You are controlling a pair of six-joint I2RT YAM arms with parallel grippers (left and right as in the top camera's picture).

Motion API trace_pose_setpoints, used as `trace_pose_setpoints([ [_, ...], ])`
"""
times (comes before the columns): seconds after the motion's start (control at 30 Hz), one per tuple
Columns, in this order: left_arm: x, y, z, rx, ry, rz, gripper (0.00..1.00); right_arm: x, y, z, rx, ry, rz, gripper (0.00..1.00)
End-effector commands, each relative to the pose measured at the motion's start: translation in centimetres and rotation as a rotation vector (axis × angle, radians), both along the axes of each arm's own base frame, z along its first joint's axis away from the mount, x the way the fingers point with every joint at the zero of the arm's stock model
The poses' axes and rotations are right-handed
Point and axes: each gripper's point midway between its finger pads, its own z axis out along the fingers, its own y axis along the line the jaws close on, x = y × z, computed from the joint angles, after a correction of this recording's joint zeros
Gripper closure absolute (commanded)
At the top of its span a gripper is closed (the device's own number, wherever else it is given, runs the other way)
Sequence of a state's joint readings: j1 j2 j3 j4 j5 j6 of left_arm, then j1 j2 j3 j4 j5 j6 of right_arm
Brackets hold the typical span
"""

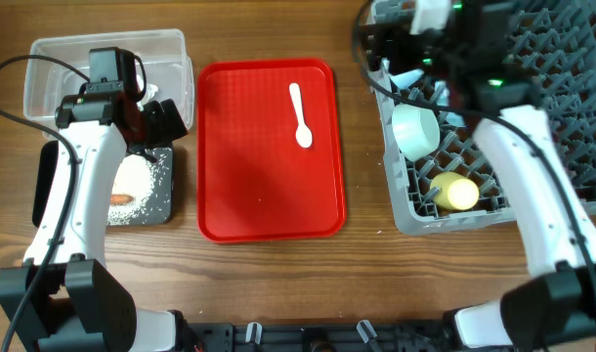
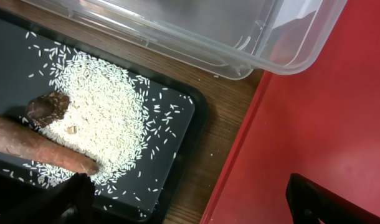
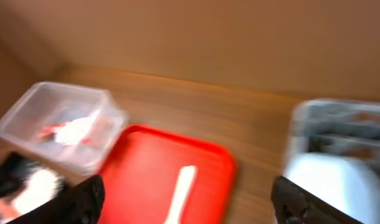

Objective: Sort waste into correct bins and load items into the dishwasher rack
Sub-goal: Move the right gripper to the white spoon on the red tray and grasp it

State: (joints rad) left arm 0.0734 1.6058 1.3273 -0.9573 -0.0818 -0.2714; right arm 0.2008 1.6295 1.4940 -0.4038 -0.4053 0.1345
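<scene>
- Overhead: a smooth white spoon (image 1: pixel 300 114) lies on the ribbed red tray (image 1: pixel 259 176), toward 1 o'clock.
- The grey pegged rack (image 1: pixel 572 49) at 3 o'clock holds a pale bowl (image 1: pixel 415 129) and a round yellow cup (image 1: pixel 456 193).
- The black tray (image 2: pixel 9 81) at 9 o'clock carries loose rice (image 2: pixel 109 124), a carrot stick (image 2: pixel 34 146) and a brown lump (image 2: pixel 48 107).
- The clear tub (image 2: pixel 240 37) sits at 10 o'clock.
- The left gripper (image 2: pixel 190 186) gapes wide and empty, and so does the blurred right gripper (image 3: pixel 189 186).

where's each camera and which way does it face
Overhead: above the table, looking straight down; both arms show.
Left wrist: low, facing down at rice in the black tray; left pincer at bottom.
Right wrist: raised, blurred, facing across toward the clear tub; right pincer at bottom.
Shared: overhead and right wrist show the white spoon on the red tray.
</scene>
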Motion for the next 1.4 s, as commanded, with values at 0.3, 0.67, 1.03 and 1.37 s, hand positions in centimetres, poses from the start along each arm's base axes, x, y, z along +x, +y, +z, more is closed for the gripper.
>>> trace_pose_setpoints([
  [0.3,0.4,0.4,1.4,0.012,-0.041,0.007,0.0,0.7,9.8,-15.4,-0.044,0.318,-0.033,0.38],
  [0.67,0.4,0.4,1.4,0.013,-0.041,0.006,0.0,1.2,10.0,-21.6,-0.062,0.419,-0.069,0.49],
  [1.03,0.4,0.4,1.4,0.012,-0.041,0.007,0.0,0.0,10.0,-27.7,0.0,0.627,-0.188,0.64],
  [1.37,0.4,0.4,1.4,0.012,-0.041,0.007,0.0,-0.9,11.4,-30.1,0.03,0.684,-0.125,0.65],
])
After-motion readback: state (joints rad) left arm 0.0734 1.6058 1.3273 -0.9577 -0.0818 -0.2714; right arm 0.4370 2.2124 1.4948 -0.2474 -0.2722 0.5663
